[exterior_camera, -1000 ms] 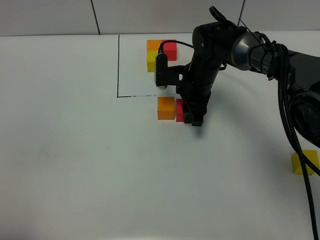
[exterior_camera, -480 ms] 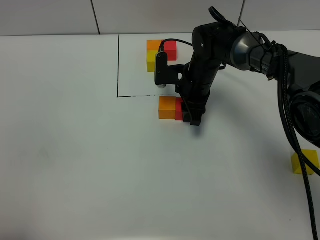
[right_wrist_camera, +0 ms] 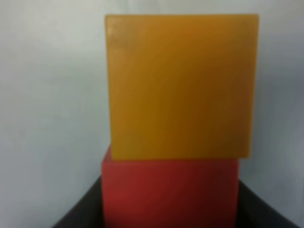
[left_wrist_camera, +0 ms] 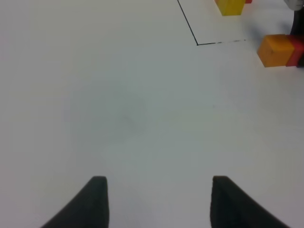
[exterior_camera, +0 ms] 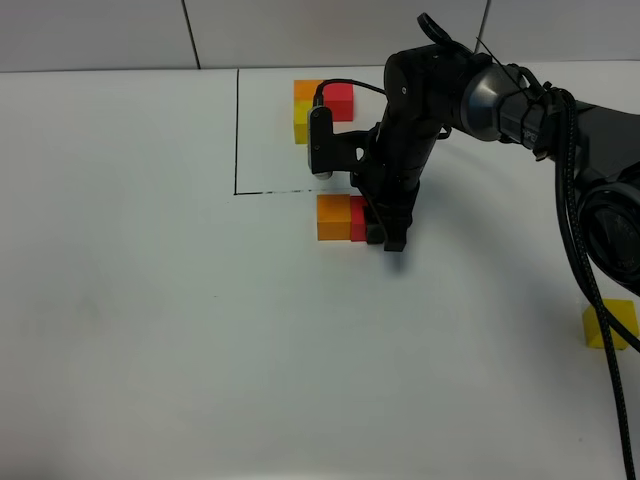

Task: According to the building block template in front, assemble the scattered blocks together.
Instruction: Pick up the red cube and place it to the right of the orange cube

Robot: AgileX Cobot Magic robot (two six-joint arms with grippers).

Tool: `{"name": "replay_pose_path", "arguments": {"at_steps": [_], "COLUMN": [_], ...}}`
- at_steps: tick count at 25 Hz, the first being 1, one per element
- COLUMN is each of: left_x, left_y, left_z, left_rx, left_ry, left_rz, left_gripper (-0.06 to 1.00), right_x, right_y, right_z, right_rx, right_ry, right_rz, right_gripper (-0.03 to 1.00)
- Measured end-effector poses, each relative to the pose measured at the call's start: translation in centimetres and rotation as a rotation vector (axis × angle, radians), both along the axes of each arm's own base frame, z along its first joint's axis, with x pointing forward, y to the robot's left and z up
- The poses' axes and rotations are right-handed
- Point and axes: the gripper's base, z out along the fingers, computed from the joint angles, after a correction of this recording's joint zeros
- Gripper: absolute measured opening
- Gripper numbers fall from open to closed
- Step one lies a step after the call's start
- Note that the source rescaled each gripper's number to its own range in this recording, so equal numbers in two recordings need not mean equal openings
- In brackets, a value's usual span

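red block being seated against orange

the left gripper [left_wrist_camera: 159, 183] is held at the near left, jaws apart and empty. the template [exterior_camera: 322, 105] is set at the far middle. nearer, the orange block [exterior_camera: 333, 217] is touched on its right by the red block [exterior_camera: 358, 219], clenched in the right gripper [exterior_camera: 374, 228]. release seems due next; then the yellow block [exterior_camera: 610, 324], well apart at the near right, must be fetched.

Orange cube [right_wrist_camera: 180, 85] matt, faintly mottled; red cube [right_wrist_camera: 170, 192] matt, smooth; table [exterior_camera: 150, 350] smooth, white, low sheen; right arm [exterior_camera: 470, 95] glossy black.
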Motion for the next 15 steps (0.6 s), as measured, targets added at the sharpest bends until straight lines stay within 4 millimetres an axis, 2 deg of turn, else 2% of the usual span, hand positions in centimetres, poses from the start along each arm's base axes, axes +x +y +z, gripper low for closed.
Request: {"name": "replay_pose_path", "arguments": {"at_steps": [15], "left_x": [0.00], "left_y": [0.00], "left_z": [0.00], "left_rx": [0.000], "left_ry": [0.000], "left_rz": [0.000], "left_gripper": [0.09], "right_x": [0.01], "right_y": [-0.03], "right_z": [-0.01], "right_rx": [-0.010], "right_ry": [-0.009], "right_rz": [0.034], "right_gripper": [0.02]}}
